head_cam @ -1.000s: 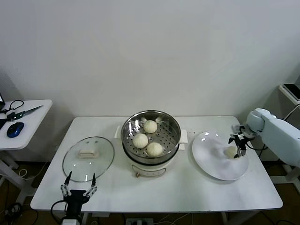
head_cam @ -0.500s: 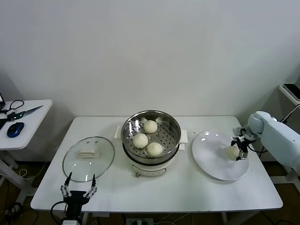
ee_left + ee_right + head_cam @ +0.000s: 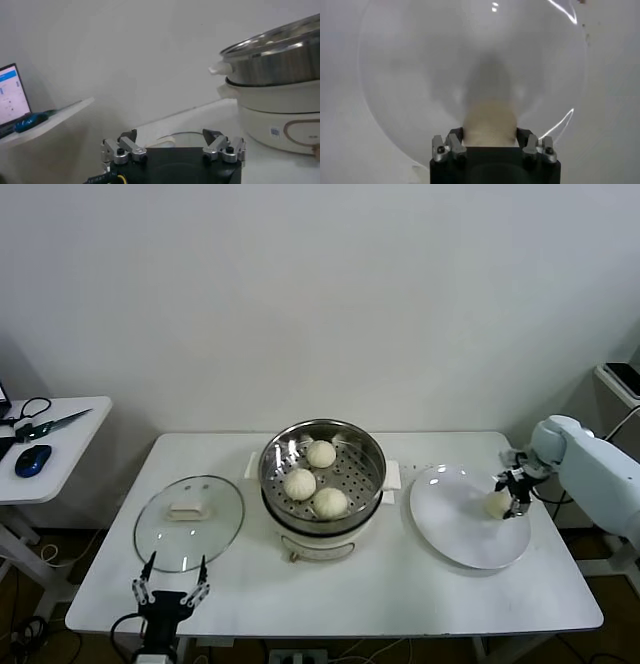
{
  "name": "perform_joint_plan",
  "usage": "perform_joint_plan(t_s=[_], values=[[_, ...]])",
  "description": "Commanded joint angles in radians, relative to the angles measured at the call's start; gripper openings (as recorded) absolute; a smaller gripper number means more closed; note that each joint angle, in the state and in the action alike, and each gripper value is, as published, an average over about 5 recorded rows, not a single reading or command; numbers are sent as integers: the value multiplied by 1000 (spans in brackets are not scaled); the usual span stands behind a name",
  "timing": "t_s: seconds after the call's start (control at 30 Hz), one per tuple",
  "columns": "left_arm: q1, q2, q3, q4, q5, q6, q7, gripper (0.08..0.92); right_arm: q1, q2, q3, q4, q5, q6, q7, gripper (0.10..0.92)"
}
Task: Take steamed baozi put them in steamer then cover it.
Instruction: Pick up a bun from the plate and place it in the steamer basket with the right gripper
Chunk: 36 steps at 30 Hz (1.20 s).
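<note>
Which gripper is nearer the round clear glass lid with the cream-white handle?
Left. The left gripper hovers open at the table's front edge, just in front of the glass lid. The right gripper is across the table, shut on a bun over the white plate.

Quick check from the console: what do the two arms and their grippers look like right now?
The right arm has a smooth white rounded shell with a thin dark cable by its wrist. Its right gripper is black with silver metal finger links. The left gripper matches: black body, silver bolted fingers, black cable at its base.
</note>
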<state>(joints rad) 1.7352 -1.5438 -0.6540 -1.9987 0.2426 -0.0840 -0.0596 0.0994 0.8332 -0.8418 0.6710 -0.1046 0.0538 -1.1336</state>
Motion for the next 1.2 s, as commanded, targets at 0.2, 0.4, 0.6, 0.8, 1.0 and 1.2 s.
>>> perform_joint_plan(t_s=[0.2,0.4,0.6,0.8,1.0,1.2], values=[[-8,8,23,-8,-2,1,1,823,503,64,-503,175,550,-127,16,687],[-9,12,41,-11,-7,3,-3,823,697,165,-716,280,777,-180,57,687],[-10,8,69,-29,-23,18,-15,823,735,279,-774,360,905,-253,93,687],[-10,3,74,-59,-32,29,-15,823,701,379,-804,386,926,-289,127,687],[-9,5,76,-74,-41,34,-13,823,654,434,-829,387,907,-305,150,687],[-12,12,66,-65,-53,31,-12,823,591,466,-841,360,865,-311,160,687]])
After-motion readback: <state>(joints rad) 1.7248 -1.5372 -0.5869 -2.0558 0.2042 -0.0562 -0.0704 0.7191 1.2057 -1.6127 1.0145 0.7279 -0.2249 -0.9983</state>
